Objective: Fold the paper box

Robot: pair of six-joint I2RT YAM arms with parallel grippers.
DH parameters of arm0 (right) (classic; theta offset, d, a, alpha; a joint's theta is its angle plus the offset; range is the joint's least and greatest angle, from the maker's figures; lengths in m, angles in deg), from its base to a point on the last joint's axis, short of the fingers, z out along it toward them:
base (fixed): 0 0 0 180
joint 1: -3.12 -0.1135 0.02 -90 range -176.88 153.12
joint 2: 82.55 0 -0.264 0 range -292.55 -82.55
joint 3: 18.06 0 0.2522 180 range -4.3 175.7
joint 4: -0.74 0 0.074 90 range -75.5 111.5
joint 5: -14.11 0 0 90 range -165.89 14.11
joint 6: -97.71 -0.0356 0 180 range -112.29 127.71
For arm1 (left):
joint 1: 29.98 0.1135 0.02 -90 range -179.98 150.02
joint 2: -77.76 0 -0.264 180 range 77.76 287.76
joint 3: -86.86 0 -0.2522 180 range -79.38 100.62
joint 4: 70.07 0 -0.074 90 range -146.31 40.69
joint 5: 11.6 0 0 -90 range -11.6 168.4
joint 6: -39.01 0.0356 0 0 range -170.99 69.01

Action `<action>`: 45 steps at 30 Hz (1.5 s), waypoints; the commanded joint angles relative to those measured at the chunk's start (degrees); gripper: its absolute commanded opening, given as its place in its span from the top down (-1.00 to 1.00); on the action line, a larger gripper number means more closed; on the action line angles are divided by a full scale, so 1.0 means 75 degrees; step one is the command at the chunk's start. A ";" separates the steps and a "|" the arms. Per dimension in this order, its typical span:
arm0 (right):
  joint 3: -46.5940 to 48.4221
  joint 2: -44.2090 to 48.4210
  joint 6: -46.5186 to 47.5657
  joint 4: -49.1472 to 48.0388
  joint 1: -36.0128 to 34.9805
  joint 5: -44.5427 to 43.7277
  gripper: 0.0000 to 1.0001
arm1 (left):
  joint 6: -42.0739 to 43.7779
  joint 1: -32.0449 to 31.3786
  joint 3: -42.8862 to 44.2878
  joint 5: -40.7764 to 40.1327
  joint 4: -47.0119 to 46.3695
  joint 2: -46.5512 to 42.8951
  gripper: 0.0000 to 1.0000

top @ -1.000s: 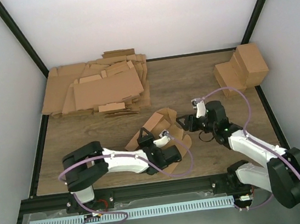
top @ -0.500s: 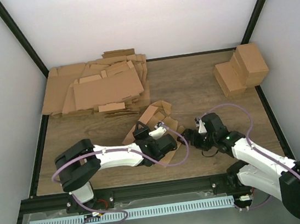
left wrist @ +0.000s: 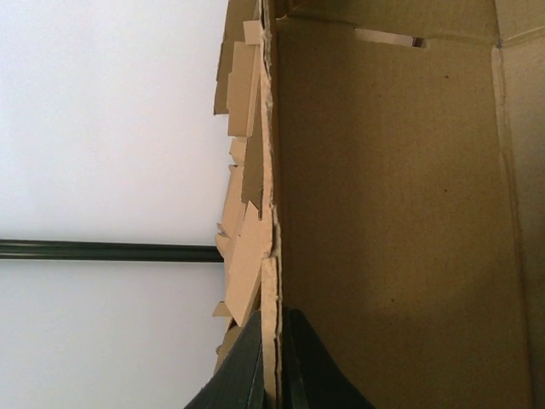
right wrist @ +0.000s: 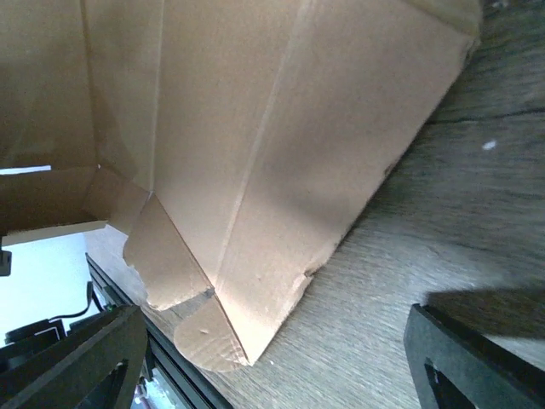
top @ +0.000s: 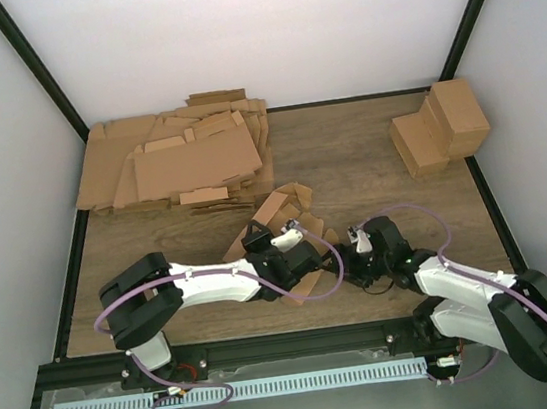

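The paper box (top: pixel 289 207), a brown die-cut piece with raised panels and flaps, sits partly folded at the table's middle front. My left gripper (top: pixel 305 251) reaches into it from the left and is shut on one of its wall edges (left wrist: pixel 271 341), black fingers on both sides of the cardboard. The box's inner panel (left wrist: pixel 400 213) fills the right half of the left wrist view. My right gripper (top: pixel 353 259) is open and low over the table just right of the box. Its view shows the box's outer wall (right wrist: pixel 289 153) and a rounded tab (right wrist: pixel 204 336) resting on the wood.
A thick heap of flat brown cardboard sheets (top: pixel 182 161) lies at the back left. Two closed cardboard cuboids (top: pixel 442 127) stand at the back right. Black frame rails (top: pixel 62 283) border the table, with white walls behind.
My right gripper has come down and toward the near edge, closing in on the box's right side. My left gripper has shifted the box slightly away and keeps its hold on it.
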 commanded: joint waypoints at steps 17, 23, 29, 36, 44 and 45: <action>0.0230 -0.2273 -0.0613 -0.2313 -0.0117 0.0099 -0.53 | 0.0840 -0.0203 0.0485 0.0358 -0.0955 0.0081 0.93; 0.0248 -0.2792 -0.0414 -0.2721 -0.0119 0.0181 -0.49 | 0.1053 -0.0216 0.0476 0.0364 -0.1080 0.0187 0.92; 0.0376 -0.3369 -0.0266 -0.3058 -0.0125 0.0304 -0.43 | 0.1207 -0.0210 0.0343 0.0329 -0.1243 0.0228 0.92; 0.0768 -0.3939 -0.0041 -0.3233 -0.0113 0.0185 -0.42 | 0.1521 0.0005 0.0234 0.0747 -0.1647 0.0182 0.92; 0.0854 -0.4448 0.0005 -0.3728 -0.0111 0.0251 -0.40 | 0.1681 0.0378 0.0410 0.1089 -0.1876 0.0203 0.92; 0.0866 -0.4449 0.0043 -0.3734 -0.0121 0.0237 -0.41 | 0.1715 0.0419 0.0426 0.1129 -0.1904 0.0221 0.92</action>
